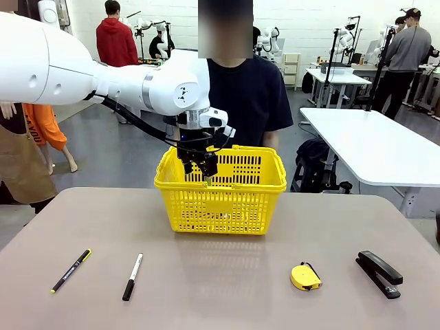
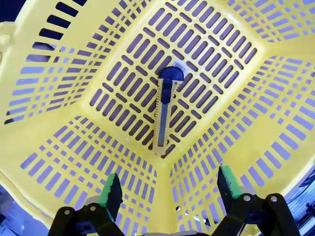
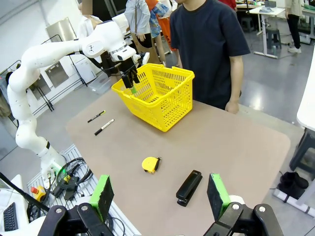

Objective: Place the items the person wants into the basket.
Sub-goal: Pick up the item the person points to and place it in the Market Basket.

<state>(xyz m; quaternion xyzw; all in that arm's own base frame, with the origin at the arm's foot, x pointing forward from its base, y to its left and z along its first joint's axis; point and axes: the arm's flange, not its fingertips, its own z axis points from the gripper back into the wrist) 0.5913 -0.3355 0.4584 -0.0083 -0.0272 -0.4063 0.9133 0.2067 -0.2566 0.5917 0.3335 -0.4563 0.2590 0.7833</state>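
Left wrist view shows box cutter (image 2: pixel 164 110) in basket (image 2: pixel 74 137), left claw (image 2: pixel 170 186) spread empty.

Basket (image 1: pixel 221 206): moulded plastic, bright yellow, smooth, slight sheen, lattice walls. Box cutter (image 2: pixel 162 118): yellow plastic body, dark slider, dull grey metal-looking strip down the middle. Table (image 1: pixel 227 302): smooth matt grey-brown top, faint sheen. Tape measure (image 1: pixel 305 277): glossy yellow plastic case, black trim. Stapler (image 1: pixel 379 273): black, satin finish, highlight along the top; metal or plastic, cannot tell. Marker (image 1: pixel 133 276): smooth white barrel, black cap, plastic look. Pen (image 1: pixel 70 270): thin, black, matt. Left arm (image 1: pixel 82 69): hard white shell, glossy. Left gripper (image 2: pixel 168 176): matt black body, pads (image 2: pixel 109 189) green, matt, rubbery-looking. Right gripper (image 3: pixel 159 181): same finish. T-shirt (image 1: pixel 251 96): dark navy cloth, matt.
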